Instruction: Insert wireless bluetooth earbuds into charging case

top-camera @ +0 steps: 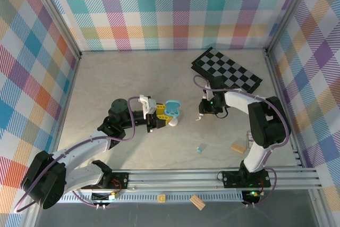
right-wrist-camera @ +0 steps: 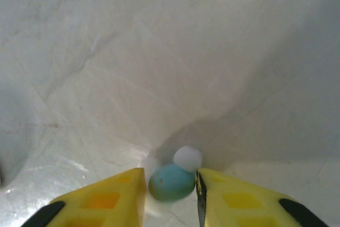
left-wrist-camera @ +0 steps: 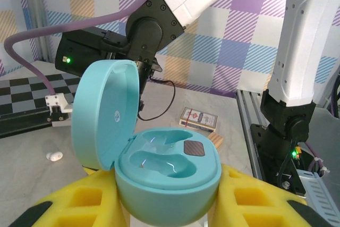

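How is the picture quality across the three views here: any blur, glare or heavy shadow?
Right wrist: soft focus throughout, the light blue earbud fuzzy-edged, a broad shadow on the table behind it. Left wrist: the charging case sharp, small glare streaks in its wells. Top external: evenly lit, the loose blue earbud a mere speck.

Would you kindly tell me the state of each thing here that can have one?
charging case: lid open, wells empty, held upright.
left gripper: shut on charging case.
right gripper: closing on blue earbud.
blue earbud: not yet gripped or in case.
white earbud: lying loose, outside case.
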Controlling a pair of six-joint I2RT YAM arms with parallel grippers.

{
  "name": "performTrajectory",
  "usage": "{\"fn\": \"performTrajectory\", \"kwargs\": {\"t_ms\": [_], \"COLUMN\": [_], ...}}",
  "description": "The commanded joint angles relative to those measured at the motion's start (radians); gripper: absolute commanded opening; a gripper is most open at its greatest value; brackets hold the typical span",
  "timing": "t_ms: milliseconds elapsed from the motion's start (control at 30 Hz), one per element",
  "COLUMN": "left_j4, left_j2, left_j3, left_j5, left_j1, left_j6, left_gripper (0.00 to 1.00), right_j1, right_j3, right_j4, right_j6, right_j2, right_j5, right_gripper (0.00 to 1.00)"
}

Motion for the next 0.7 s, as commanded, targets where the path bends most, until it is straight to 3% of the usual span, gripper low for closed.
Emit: {"fn": "performTrajectory", "kwargs": {"t_ms": [0,233,400,667], "left_j4": [0.002,-0.009,-0.019,-0.014], "left_j2": [-0.005,-0.012,-0.015,-0.011], "left_j3": [0.015,0.013,0.01,0.011], "left_j5": [0.005,0.001,-0.007,-0.005], "left_j1": [0.01,0.009,0.009,0.009], "left_j6": [0.022,0.026,0.034,0.042], "left_gripper": [0.28,0.28,0.28,0.28], "right_j1": [0.003,-0.006,-0.012,-0.012], "right_j3": [0.053,0.18,0.211,0.182], "right_j4": [-0.029,-0.08,-0.066,0.005], "right_j6": [0.029,0.08,0.062,-0.06], "right_j2": [0.033,0.13,0.144,0.123], "right_j5": [0.058,0.065,0.008,-0.043], "right_gripper": [0.28,0.26,0.48,0.54]}}
